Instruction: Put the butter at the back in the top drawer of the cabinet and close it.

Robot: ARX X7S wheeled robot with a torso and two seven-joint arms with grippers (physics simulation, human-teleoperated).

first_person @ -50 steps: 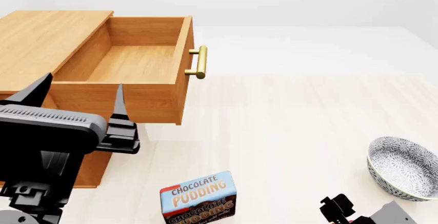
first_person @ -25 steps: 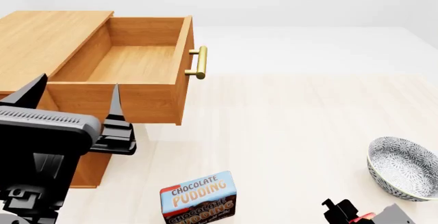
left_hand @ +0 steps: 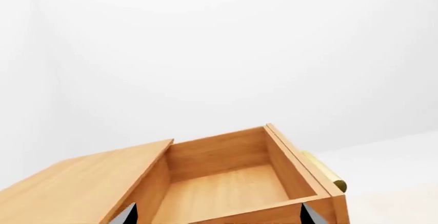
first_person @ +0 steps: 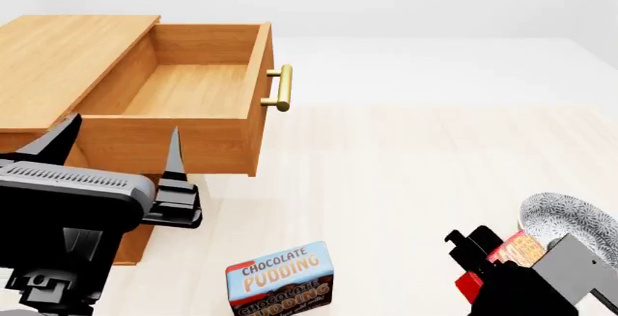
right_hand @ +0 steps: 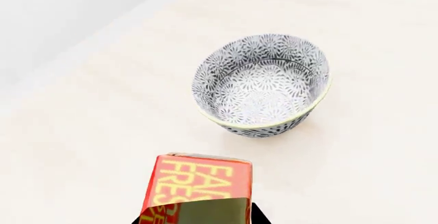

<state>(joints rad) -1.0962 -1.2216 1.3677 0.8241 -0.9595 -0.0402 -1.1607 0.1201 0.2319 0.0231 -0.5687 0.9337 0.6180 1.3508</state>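
Clamping the glossy rectangular butter (right_hand: 198, 185), the right end effector (first_person: 483, 262) hangs near a patterned bowl (right_hand: 263, 83); left end effector (first_person: 121, 157) gapes.

The cabinet (first_person: 58, 63) sits at the far left of the table (first_person: 406, 164), its top drawer (first_person: 184, 88) pulled out to the right with nothing in it. In front of the cabinet, near the table's front edge, stands the pudding box (first_person: 281, 278). Well off to the cabinet's right sits the bowl (first_person: 569, 222), with the butter (first_person: 511, 251) just beside it, held up off the table in the right gripper (first_person: 483, 258).
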